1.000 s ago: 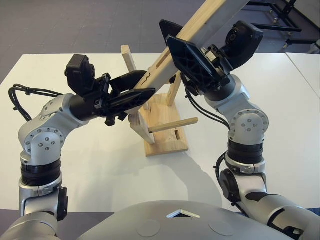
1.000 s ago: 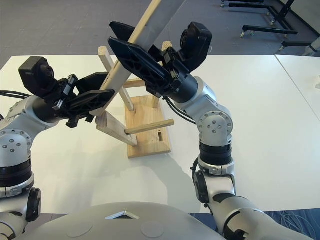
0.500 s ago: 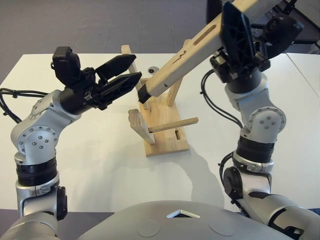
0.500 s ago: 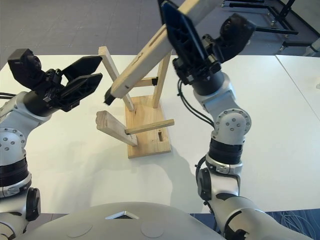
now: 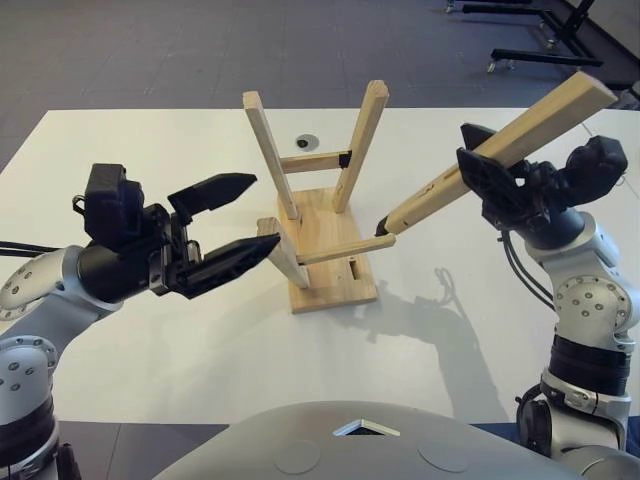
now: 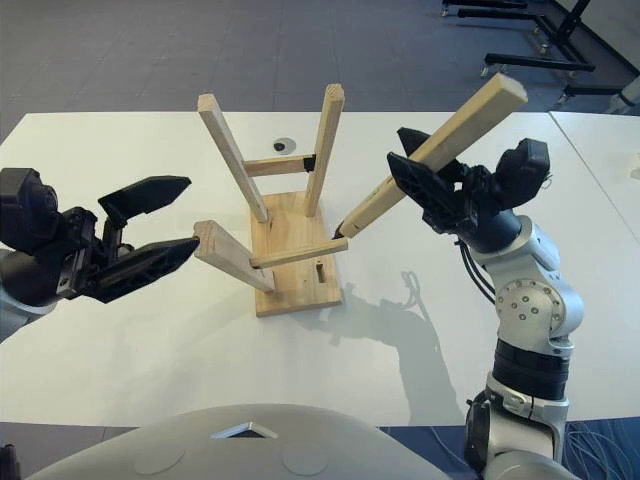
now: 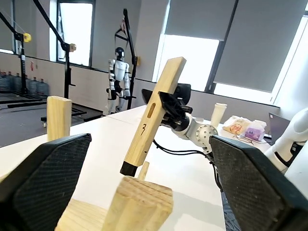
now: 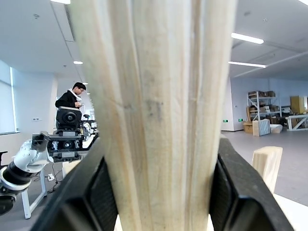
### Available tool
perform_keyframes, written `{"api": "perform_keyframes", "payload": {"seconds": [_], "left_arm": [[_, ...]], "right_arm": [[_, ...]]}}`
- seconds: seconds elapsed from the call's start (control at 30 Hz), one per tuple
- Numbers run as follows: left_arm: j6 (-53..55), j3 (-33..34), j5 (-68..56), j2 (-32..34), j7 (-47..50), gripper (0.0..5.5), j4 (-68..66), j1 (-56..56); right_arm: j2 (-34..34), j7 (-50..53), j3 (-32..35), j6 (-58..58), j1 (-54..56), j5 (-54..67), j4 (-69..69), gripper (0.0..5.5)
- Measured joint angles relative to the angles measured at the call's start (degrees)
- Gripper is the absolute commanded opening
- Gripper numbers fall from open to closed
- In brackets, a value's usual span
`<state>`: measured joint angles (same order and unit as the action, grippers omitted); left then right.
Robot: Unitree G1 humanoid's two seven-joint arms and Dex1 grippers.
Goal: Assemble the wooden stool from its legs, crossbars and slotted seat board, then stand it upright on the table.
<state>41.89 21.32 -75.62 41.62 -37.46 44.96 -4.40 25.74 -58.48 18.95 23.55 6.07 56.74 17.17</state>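
The slotted seat board [image 5: 345, 290] lies flat on the white table [image 5: 150, 140]. Two legs [image 5: 268, 150] [image 5: 362, 140] stand up from it, joined by a crossbar [image 5: 312, 161]. A third leg [image 5: 283, 252] leans at the board's front left, and a crossbar [image 5: 345, 249] sticks out of it to the right. My right gripper [image 5: 470, 160] is shut on the fourth leg [image 5: 540, 115], held slanted; its lower end [image 5: 388, 224] is close to that crossbar's free tip. My left gripper [image 5: 262, 212] is open just left of the leaning leg, whose end [image 7: 139, 202] shows between its pads [image 7: 43, 173].
A small round grommet [image 5: 306, 140] sits in the table behind the stool. A second table [image 5: 620, 125] adjoins on the right. Black equipment frames [image 5: 530, 55] stand on the floor beyond. Bare tabletop lies to the left and in front of the board.
My right arm has swung the held leg down and to the right, from high above the stool to beside the crossbar tip. My left gripper has drawn back left from that leg and opened wider.
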Motion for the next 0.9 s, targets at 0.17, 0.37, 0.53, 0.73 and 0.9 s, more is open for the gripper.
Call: {"api": "perform_keyframes", "payload": {"seconds": [0.17,0.37,0.53,0.73,0.9], "left_arm": [[-0.12,-5.86,1.85,0.01,3.68,4.49,1.67,1.39],[-1.91,-11.34,10.89,-1.24,4.45,4.49,-1.56,1.56],[-4.06,-9.83,13.40,-1.21,1.33,4.49,-4.12,-0.09],[-4.90,-9.01,15.88,-0.58,-1.85,4.49,-7.10,-0.12],[-5.62,-9.23,18.04,-0.82,-2.48,4.49,-8.28,-0.21]], "right_arm": [[-0.46,-0.14,-0.37,-1.18,-0.53,-0.38,-0.05,2.07],[-1.38,0.51,-0.97,-1.23,-0.59,-0.08,-0.01,2.07],[-0.61,-3.16,-1.98,-3.02,-1.31,-2.81,-1.41,2.07],[-0.98,-6.10,-4.58,-9.51,-2.27,-9.51,-3.34,2.07],[-1.42,-9.10,-7.06,-9.77,-5.22,-8.91,-2.72,2.07]]}}
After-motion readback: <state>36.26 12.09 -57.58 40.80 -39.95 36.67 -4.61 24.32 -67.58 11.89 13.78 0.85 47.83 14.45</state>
